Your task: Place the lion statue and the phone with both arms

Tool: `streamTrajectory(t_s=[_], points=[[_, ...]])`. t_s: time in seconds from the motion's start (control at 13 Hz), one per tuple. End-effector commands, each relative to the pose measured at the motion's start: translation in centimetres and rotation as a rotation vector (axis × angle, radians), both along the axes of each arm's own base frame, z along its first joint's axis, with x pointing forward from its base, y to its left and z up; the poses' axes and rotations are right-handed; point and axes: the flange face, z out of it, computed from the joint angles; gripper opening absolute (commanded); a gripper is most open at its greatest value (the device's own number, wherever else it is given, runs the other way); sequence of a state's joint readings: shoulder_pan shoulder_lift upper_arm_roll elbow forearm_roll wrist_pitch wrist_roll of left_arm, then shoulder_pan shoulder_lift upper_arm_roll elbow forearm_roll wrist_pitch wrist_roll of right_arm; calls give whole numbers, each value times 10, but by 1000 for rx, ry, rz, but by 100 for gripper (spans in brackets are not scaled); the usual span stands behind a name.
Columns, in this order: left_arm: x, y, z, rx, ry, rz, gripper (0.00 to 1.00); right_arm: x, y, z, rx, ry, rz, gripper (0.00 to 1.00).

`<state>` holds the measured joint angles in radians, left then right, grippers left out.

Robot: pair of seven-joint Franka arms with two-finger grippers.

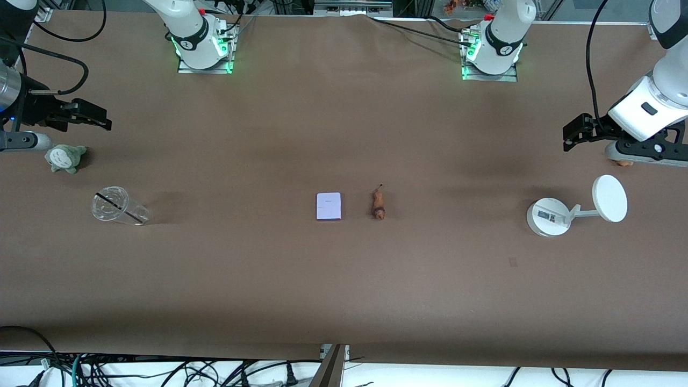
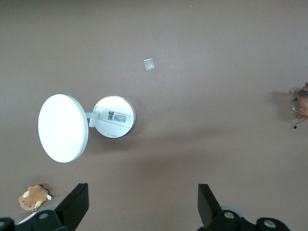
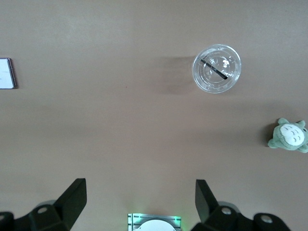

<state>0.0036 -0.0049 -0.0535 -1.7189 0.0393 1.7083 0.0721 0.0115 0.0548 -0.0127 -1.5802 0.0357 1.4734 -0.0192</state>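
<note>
The left gripper [image 1: 568, 135] hangs with its fingers [image 2: 77, 202] spread wide and nothing between them, over the table [image 1: 344, 290] at the left arm's end, just above the white stand [image 1: 549, 216]; the right gripper [image 1: 99, 119] is likewise wide open and empty, its fingers [image 3: 74, 197] framing bare table, up over the right arm's end near the grey-green plush [image 1: 64, 158]; both arms look parked well out to the sides, wrists turned so each camera looks straight down, which reads as a ready pose before any reach rather than a grasp in hand; the phone [image 1: 329, 206] lies flat, face up, at the middle of the table, and the lion [image 1: 378, 203] lies just beside it, toward the left arm's end, the two near each other but apart; their central spot puts each within reach of one arm, so I judge the right arm suits the phone and the left arm the lion, though neither has been touched yet; a clear cup [image 1: 117, 206] with a dark straw stands upright toward the right arm's end, nearer to the front camera than the plush; a small brown plush [image 2: 32, 197] sits under the left wrist beside the stand; the phone's thin, flat form will likely need a careful pinch across its edges, and the lion is small enough to slip between wide jaws.
</note>
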Motion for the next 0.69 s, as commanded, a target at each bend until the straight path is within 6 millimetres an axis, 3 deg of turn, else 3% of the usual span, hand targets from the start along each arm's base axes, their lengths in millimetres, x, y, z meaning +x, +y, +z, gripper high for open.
streamTrajectory(t_s=[0.0, 0.38, 0.62], points=[[-3, -2, 6, 4, 2, -1, 100, 1, 3, 6, 4, -5, 8, 100], [-3, -2, 6, 3, 2, 0, 100, 2, 2, 6, 7, -7, 14, 100], [-3, -3, 6, 3, 2, -2, 100, 6, 3, -5, 6, 16, 8, 100]])
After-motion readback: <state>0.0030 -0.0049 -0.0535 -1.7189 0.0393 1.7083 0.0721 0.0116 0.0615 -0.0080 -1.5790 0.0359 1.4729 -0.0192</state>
